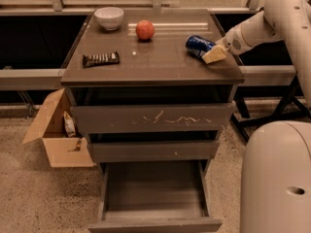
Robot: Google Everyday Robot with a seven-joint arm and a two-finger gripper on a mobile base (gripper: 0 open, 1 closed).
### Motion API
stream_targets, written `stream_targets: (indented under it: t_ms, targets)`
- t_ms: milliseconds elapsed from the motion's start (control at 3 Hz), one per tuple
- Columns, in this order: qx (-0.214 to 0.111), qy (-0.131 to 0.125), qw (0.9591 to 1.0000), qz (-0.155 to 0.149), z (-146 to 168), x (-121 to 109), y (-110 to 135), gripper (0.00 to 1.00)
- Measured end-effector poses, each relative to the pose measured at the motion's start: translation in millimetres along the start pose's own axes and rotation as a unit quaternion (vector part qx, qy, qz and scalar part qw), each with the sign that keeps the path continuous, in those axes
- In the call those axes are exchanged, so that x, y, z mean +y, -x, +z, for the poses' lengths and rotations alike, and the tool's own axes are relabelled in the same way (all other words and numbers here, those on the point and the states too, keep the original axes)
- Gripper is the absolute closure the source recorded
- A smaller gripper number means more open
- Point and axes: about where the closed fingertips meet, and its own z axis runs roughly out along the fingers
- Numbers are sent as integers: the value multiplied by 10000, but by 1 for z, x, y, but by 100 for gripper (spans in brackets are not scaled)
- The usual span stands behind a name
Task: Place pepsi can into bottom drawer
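The pepsi can (195,43), blue with a silver end, lies on its side near the right edge of the cabinet top (155,62). My gripper (209,52) reaches in from the right on the white arm (257,25) and sits right against the can's right end, low over the top. The bottom drawer (154,198) is pulled out at the foot of the cabinet, and its tray shows nothing inside.
A white bowl (109,17), a red apple (145,29) and a dark snack bar (100,58) sit on the cabinet top. The scratched top drawer (153,118) and middle drawer (153,150) are shut. An open cardboard box (60,137) stands left; part of my white arm shows at right.
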Motion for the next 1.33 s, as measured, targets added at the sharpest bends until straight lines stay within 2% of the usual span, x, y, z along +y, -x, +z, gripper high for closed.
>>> stream_targets:
  t_ms: [333, 667, 1000, 1333]
  targets:
    - [-216, 225, 9991, -273, -15, 17, 15, 100]
    - [-427, 494, 9955, -687, -36, 44, 34, 100]
    - [-454, 739, 9922, -894, -51, 71, 41, 100]
    - [-353, 1057, 9897, -899, -57, 105, 34, 100]
